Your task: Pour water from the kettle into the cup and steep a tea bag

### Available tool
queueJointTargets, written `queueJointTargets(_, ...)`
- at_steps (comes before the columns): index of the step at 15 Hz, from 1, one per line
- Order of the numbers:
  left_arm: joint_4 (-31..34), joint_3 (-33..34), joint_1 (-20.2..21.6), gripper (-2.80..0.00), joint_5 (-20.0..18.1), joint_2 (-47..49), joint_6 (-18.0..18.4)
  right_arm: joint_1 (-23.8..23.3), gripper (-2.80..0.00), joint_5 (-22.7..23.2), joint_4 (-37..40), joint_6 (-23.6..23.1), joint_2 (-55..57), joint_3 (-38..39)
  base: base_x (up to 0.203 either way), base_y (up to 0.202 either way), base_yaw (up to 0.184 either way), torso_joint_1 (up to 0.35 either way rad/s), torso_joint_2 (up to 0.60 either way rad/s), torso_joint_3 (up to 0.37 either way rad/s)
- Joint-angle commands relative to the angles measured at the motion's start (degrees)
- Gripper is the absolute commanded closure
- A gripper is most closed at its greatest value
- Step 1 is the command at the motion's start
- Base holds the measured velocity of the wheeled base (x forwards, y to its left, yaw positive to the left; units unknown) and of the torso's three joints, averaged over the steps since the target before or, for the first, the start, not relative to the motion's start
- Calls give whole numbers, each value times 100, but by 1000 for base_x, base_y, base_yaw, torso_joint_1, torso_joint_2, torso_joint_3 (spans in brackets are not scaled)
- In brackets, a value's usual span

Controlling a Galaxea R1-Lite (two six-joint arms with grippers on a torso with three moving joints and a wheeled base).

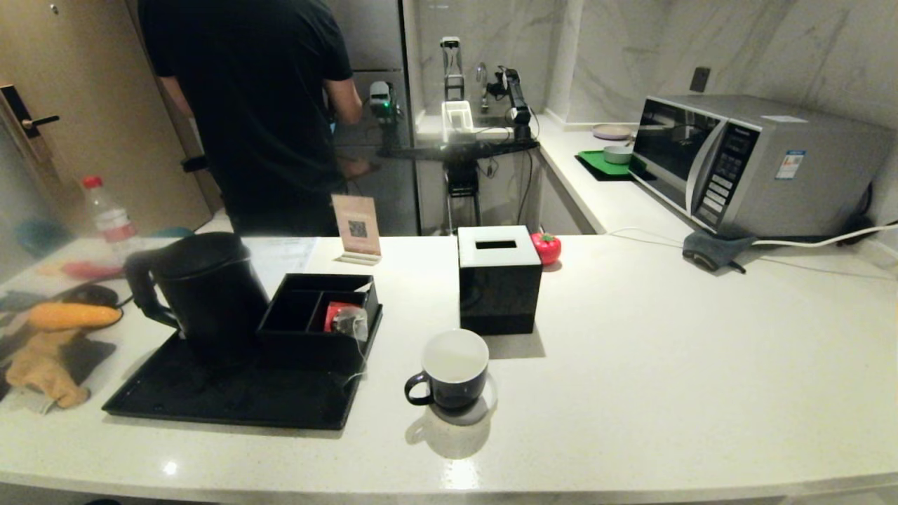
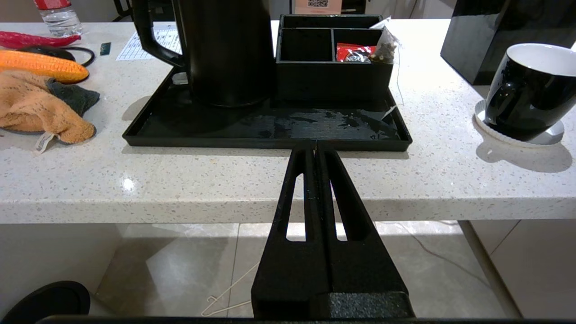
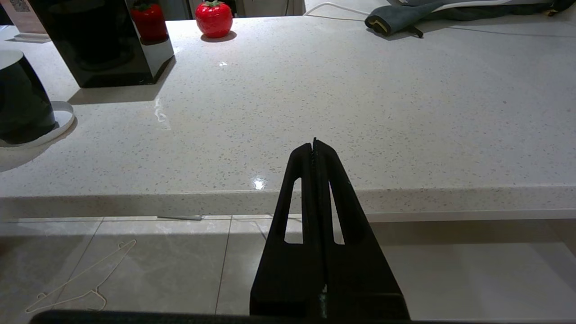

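The black kettle stands upright at the back left of a black tray, handle to the left. The black cup with a white inside rests on a white coaster near the front middle; I see no water in it. The tea bag leans in the black organiser box, its white string hanging over the side. My left gripper is shut and empty below the counter edge, facing the tray. My right gripper is likewise shut and empty at the counter's front edge.
A black cube tissue box stands behind the cup, a red tomato-shaped object beside it. A red packet lies in the organiser. Cloths, a corn cob and a bottle sit far left. A microwave stands back right. A person stands behind the counter.
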State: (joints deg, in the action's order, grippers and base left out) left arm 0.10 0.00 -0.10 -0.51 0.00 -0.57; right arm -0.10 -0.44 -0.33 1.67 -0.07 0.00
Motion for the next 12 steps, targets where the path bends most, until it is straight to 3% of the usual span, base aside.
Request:
queueJointTargets(1,-1,0,1,0,-1,0,-4,1,0,0,-4,0,7,0,0,0,0,0,0,0)
queueJointTargets(12,-10,-4,1,0,11,0,-101,1,0,0,-2,0,7,0,0,0,0,0,0,0)
